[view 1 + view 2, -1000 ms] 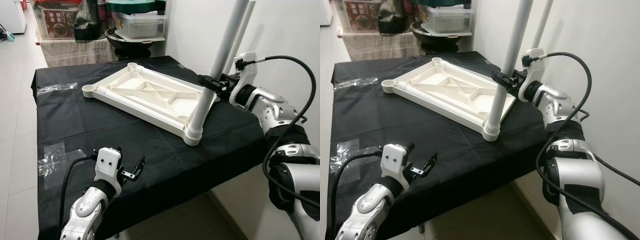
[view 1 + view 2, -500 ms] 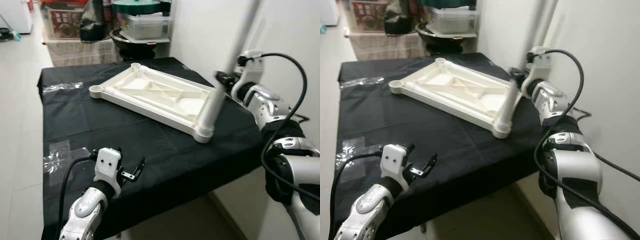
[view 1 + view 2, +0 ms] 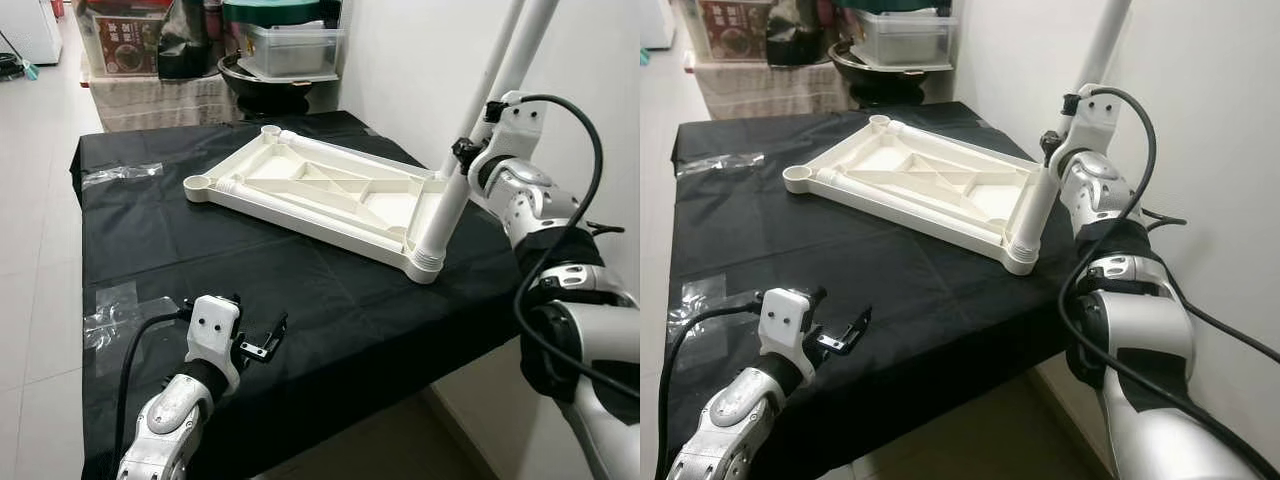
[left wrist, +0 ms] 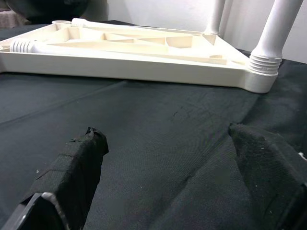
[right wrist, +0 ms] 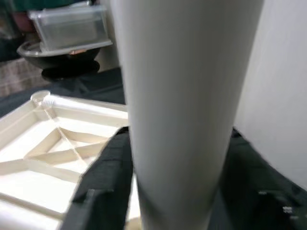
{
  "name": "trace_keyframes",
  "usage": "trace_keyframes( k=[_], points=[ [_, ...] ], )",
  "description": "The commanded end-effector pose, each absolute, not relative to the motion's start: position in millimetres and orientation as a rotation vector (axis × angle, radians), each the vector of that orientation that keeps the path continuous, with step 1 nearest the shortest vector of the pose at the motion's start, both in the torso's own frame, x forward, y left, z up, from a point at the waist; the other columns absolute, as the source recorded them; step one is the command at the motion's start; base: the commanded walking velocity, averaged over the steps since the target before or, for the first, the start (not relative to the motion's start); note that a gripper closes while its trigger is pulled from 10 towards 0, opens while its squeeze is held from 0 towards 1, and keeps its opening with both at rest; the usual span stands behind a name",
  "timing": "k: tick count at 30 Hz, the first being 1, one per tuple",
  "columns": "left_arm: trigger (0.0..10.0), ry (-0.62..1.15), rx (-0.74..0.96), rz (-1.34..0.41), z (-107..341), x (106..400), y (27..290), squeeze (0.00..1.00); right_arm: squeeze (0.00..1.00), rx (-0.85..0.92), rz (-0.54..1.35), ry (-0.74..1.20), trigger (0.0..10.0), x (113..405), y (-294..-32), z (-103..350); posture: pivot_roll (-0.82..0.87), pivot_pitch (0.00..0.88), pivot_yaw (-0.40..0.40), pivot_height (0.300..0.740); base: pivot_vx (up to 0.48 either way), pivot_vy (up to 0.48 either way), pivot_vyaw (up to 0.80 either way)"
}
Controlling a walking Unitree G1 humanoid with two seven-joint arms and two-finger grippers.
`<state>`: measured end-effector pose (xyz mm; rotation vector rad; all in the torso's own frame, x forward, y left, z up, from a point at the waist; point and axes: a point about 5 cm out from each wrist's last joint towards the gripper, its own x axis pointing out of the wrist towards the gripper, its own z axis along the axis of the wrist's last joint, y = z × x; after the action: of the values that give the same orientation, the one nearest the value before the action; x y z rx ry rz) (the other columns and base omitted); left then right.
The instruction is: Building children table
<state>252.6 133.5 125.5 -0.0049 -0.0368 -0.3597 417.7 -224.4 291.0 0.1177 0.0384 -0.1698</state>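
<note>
A cream children's tabletop lies upside down on the black-covered table. A white leg stands in its near right corner socket, leaning toward the wall. My right gripper is shut on this leg partway up, with black fingers on both sides of the tube. A second leg stands behind it at the far right corner. A third leg lies along the tabletop's near edge. My left gripper hovers open over the cloth near the table's front, apart from the tabletop.
The white wall is close behind the right arm. A cloth-covered stand at the back holds boxes, a black bowl and a clear container. Clear tape patches lie on the cloth. Tiled floor runs along the left.
My right gripper, still shut on the leg, has shifted to the right, and the leg's base moved with it. The view has shifted slightly. The left arm has stayed put.
</note>
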Motion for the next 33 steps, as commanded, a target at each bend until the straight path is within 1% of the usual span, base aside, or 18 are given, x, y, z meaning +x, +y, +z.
trace_keyframes(
  k=[1,3,4,10,12,13,14,16,20,22,23,26,27,29,30,31,32,33],
  points=[
    [10.0,-0.034,-0.009,-0.371,125.7,252.7,130.6,0.00,1.00,0.123,-0.174,0.008,10.0,418.3,-222.4,300.4,0.09,0.000,-0.108,0.740,0.000,0.000,0.00],
    [10.0,-0.034,-0.010,-0.372,125.7,252.5,130.4,0.00,1.00,0.132,-0.187,-0.004,10.0,418.1,-223.0,302.3,0.09,0.000,-0.107,0.740,0.000,0.000,0.00],
    [10.0,-0.033,-0.012,-0.372,125.6,252.3,130.1,0.00,0.00,0.122,-0.190,0.003,10.0,418.2,-222.4,303.3,0.09,0.000,-0.105,0.740,0.000,0.000,0.00],
    [10.0,-0.031,-0.015,-0.377,124.8,252.1,129.1,0.00,0.00,0.119,-0.154,0.022,10.0,417.1,-217.4,305.8,0.09,0.000,-0.103,0.740,0.000,0.000,0.00],
    [10.0,-0.032,-0.016,-0.378,124.9,252.3,128.5,0.00,0.00,0.160,-0.013,0.027,10.0,417.6,-210.3,307.2,0.09,0.000,-0.106,0.740,0.000,0.000,0.00],
    [10.0,-0.032,-0.016,-0.378,124.9,252.3,128.5,0.00,0.00,0.160,-0.013,0.027,10.0,417.6,-210.3,307.2,0.09,0.000,-0.106,0.740,0.000,0.000,0.00],
    [10.0,-0.032,-0.016,-0.377,124.9,252.2,128.5,0.00,0.00,0.147,0.082,0.037,10.0,417.4,-208.1,306.0,0.09,0.000,-0.106,0.740,0.000,0.000,0.00],
    [10.0,-0.032,-0.017,-0.377,124.9,252.1,128.5,0.00,0.00,0.135,0.142,0.046,10.0,417.0,-207.0,304.9,0.09,0.000,-0.106,0.740,0.000,0.000,0.00],
    [10.0,-0.032,-0.017,-0.374,124.9,252.1,128.9,0.00,0.00,0.106,0.196,0.050,10.0,413.4,-224.3,299.6,0.08,0.000,-0.107,0.740,0.000,0.000,0.00],
    [10.0,-0.032,-0.017,-0.374,124.9,252.1,128.9,0.00,0.00,0.106,0.196,0.050,10.0,413.4,-224.3,299.6,0.08,0.000,-0.107,0.740,0.000,0.000,0.00],
    [10.0,-0.032,-0.018,-0.381,124.9,252.9,127.2,0.00,0.00,0.102,0.205,0.053,9.7,411.5,-232.9,296.5,0.07,0.000,-0.097,0.740,0.000,0.000,0.00],
    [10.0,-0.032,-0.019,-0.384,125.1,253.4,126.6,0.00,0.00,0.099,0.210,0.053,9.7,411.0,-234.6,295.3,0.07,0.000,-0.097,0.740,0.000,0.000,0.00],
    [10.0,-0.034,-0.018,-0.386,125.7,254.1,126.5,0.00,0.00,0.092,0.205,0.053,8.6,411.0,-236.1,293.0,0.07,0.000,-0.097,0.740,0.000,0.000,0.00],
    [10.0,-0.035,-0.018,-0.387,126.1,254.6,126.5,0.00,0.00,0.087,0.204,0.053,8.6,410.8,-237.0,291.6,0.07,0.000,-0.097,0.740,0.000,0.000,0.00],
    [10.0,-0.036,-0.017,-0.385,126.6,255.0,127.3,0.00,0.00,0.093,0.209,0.054,3.1,410.9,-237.0,289.6,0.08,0.000,-0.100,0.740,0.000,0.000,0.00],
    [10.0,-0.037,-0.016,-0.385,127.0,255.3,127.9,0.00,0.00,0.097,0.220,0.055,3.1,410.7,-237.1,288.2,0.08,0.000,-0.100,0.740,0.000,0.000,0.00],
    [10.0,-0.037,-0.015,-0.383,126.9,254.8,128.6,0.00,0.00,0.101,0.225,0.057,0.0,410.9,-236.7,285.7,0.08,0.000,-0.100,0.740,0.000,0.000,0.00],
    [10.0,-0.037,-0.014,-0.381,126.8,254.5,129.1,0.00,0.00,0.103,0.228,0.057,0.0,411.0,-236.4,284.0,0.08,0.000,-0.100,0.740,0.000,0.000,0.00]
  ],
)
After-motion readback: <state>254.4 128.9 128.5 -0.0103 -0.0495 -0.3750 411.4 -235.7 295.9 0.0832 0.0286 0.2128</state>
